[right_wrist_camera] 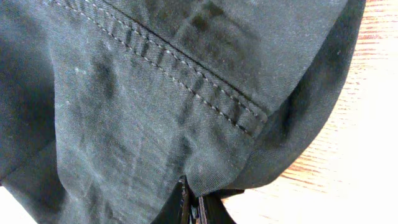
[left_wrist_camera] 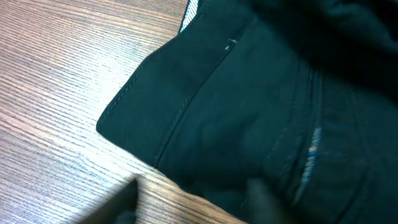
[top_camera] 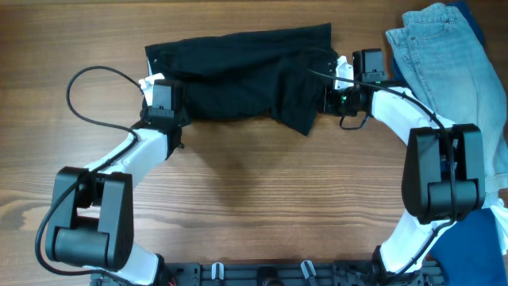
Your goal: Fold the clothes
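The black garment [top_camera: 238,71] lies bunched across the far middle of the table. My left gripper [top_camera: 160,94] is at its left front edge. In the left wrist view the left gripper [left_wrist_camera: 193,200] is open, with one finger over bare wood and the other over the black garment [left_wrist_camera: 249,106]; a seam and a corner of the cloth lie just ahead. My right gripper [top_camera: 329,91] is at the garment's right end. In the right wrist view the right gripper [right_wrist_camera: 194,204] is shut on a fold of the black garment [right_wrist_camera: 137,112], below a stitched hem. A small white patch [left_wrist_camera: 191,9] shows at the cloth's left edge.
Light blue denim jeans [top_camera: 444,52] lie at the far right, close to the right arm. Dark blue fabric [top_camera: 490,238] lies at the right edge. A black cable [top_camera: 87,95] loops in the air left of the left arm. Bare wood [top_camera: 254,183] spans the front.
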You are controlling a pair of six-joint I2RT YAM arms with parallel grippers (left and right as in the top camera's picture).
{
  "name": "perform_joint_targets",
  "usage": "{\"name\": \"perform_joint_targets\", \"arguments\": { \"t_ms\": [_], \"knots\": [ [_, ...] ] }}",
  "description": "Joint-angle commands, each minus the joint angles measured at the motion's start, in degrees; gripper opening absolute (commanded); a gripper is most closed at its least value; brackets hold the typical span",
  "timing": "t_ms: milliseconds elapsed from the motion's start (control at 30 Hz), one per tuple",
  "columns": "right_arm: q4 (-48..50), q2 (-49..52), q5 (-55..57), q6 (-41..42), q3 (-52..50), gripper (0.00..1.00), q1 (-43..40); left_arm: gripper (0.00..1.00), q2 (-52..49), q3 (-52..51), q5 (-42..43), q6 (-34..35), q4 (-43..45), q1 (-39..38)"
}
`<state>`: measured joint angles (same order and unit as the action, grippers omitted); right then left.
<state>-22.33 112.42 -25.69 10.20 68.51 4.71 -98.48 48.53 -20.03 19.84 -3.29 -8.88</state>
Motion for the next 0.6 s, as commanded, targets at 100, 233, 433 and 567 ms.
{"name": "perform_joint_targets", "arguments": {
  "t_ms": [100, 233, 433, 567],
  "knots": [
    [-3.43, 0.61, -1.42, -1.64, 0.55, 0.04, 0.2, 1.0, -4.81, 0.02, 9.29, 0.09, 2.6, 2.71],
    [-6.08, 0.61, -1.84, -2.73, 0.55, 0.04, 0.2, 1.0, -6.86, 0.02, 10.6, 0.28, 8.28, 3.06],
    [-7.13, 0.61, -2.95, -2.64, 0.55, 0.04, 0.2, 0.04, -6.86, 0.02, 10.4, 0.31, 12.41, 3.8],
    [-7.56, 0.61, -2.84, -2.71, 0.52, 0.04, 0.2, 0.04, -6.86, 0.02, 10.38, 0.31, 11.74, 3.91]
  ]
}}
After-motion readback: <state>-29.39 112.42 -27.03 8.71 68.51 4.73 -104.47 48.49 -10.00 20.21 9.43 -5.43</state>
